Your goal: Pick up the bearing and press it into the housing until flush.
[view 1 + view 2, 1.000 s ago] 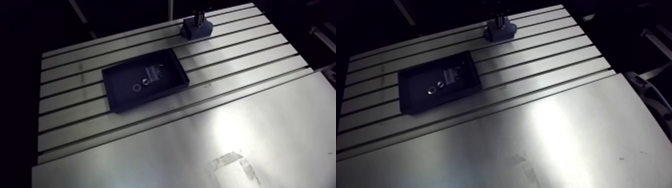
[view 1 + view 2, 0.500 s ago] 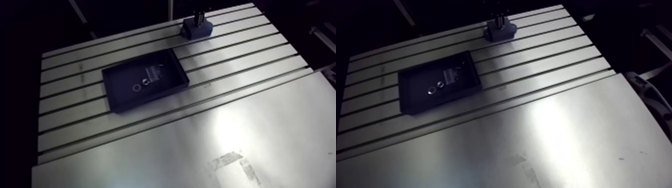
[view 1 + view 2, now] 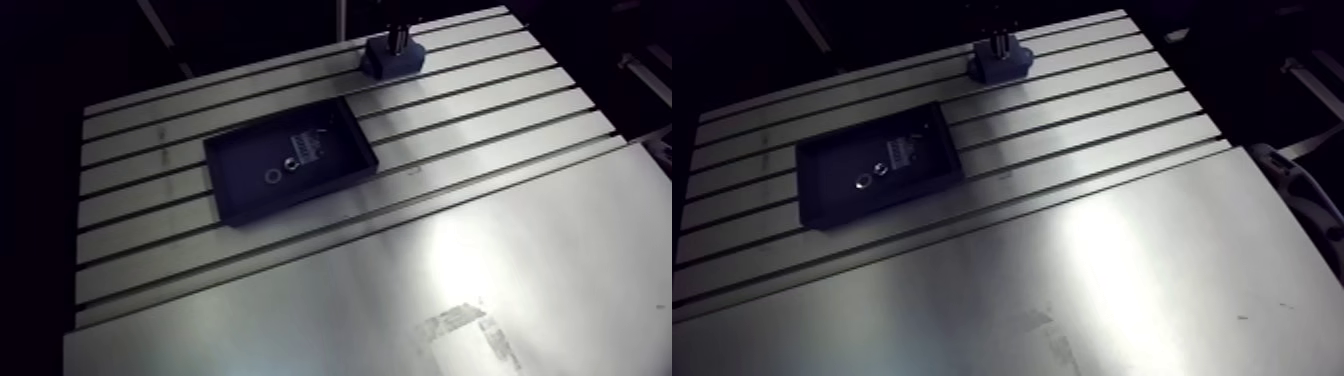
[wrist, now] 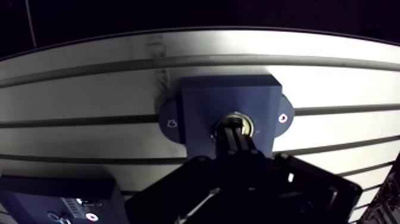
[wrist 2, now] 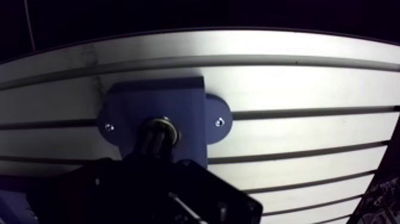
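The gripper (image 4: 237, 138) stands directly over the blue housing (image 4: 202, 107). Its two fingers are drawn in narrow, with at most a thin slit between them. In the wrist view their tips come down on the middle of the housing's top face, onto the bearing (image 4: 247, 123). The bearing shows as a brass-bright ring sitting in the housing's round bore and peeks out around the fingertips on either side. The fingertips touch the bearing, but whether they pinch any part of it cannot be told, nor how deep it sits in the housing. The housing is a square block with a rounded ear on each of two opposite sides, each ear carrying a small screw. It rests flat on the slotted table (image 4: 333, 71), straddling one of the slots, near the table's far edge in the arm view. Well apart from the housing, nearer the camera, a shallow black tray (image 3: 250, 200) lies flat on the table. A small metal ring (image 3: 272, 176) and a couple of tiny pale pieces lie inside the tray.
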Motion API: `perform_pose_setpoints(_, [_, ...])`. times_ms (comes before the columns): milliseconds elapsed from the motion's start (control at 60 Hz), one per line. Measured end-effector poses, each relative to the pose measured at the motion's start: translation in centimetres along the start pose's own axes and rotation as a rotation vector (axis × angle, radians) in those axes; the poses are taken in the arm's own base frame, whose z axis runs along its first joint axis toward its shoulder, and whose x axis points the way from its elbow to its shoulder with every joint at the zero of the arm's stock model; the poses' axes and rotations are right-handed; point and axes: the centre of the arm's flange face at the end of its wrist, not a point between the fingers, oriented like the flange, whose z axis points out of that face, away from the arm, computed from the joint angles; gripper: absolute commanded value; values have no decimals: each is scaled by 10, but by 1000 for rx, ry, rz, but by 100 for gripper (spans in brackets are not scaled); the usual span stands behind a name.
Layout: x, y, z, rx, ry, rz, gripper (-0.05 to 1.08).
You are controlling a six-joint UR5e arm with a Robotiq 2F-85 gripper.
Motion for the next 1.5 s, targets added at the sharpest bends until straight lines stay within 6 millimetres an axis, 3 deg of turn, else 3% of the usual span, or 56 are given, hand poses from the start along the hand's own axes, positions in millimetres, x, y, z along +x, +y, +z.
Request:
perform_pose_setpoints(467, [-4,-4,-24,-9,34,-4,102])
perform_pose_setpoints(483, [-4,-4,-25,-10,35,-4,101])
perform_pose_setpoints(500, [-4,-4,-26,-10,37,-4,93])
perform_pose_setpoints(533, [-5,-4,-29,-11,41,-4,93])
perform_pose_setpoints(550, [-5,-4,-30,-11,42,-4,57])
perform_pose_setpoints(567, [-5,-4,-31,-12,43,-4,57])
perform_pose_setpoints(583, [-6,-4,-32,-12,45,-4,8])
perform_pose_setpoints(633, [-6,-4,-35,-13,49,-3,1])
perform_pose_setpoints(850, [-11,-6,-55,-21,57,-4,0])
perform_pose_setpoints(983, [-20,-12,-77,-22,58,-7,0])
perform_pose_setpoints(1500, [-64,-57,-156,-13,65,-41,0])
